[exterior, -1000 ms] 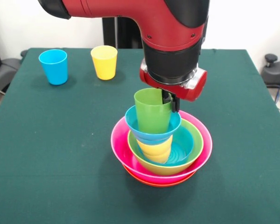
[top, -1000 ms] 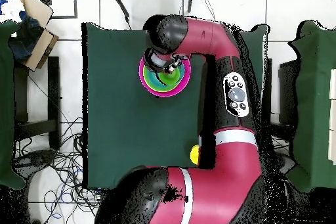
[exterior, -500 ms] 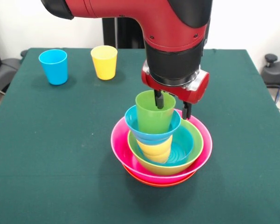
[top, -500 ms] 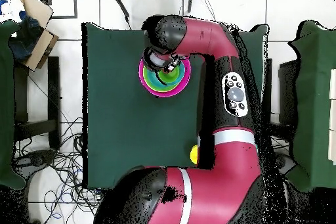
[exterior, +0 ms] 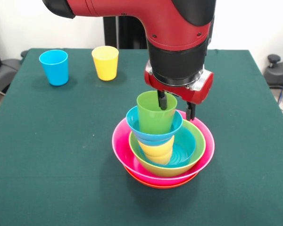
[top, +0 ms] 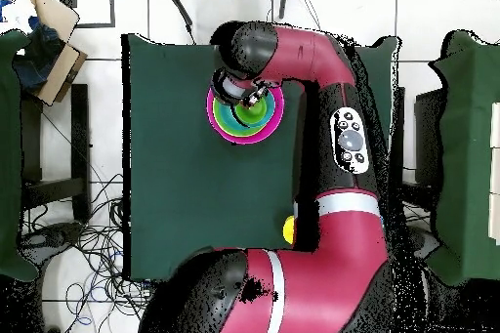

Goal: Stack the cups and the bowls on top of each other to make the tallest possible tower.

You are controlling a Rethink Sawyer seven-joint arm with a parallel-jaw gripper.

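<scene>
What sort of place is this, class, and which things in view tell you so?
Probably a robotics lab or test room. A red robot arm works at a table under a green cloth, stacking plastic cups and bowls into a tower, and loose cables trail over the tiled floor.

Green table [exterior: 61,141] carries tower [exterior: 162,157] (plus blue cup [exterior: 54,67], yellow cup [exterior: 105,62]).

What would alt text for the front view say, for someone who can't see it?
A red and black robot arm's open gripper straddles the rim of a green cup topping a tower of nested bowls on a green table. A light blue cup and a yellow cup stand apart behind.
</scene>
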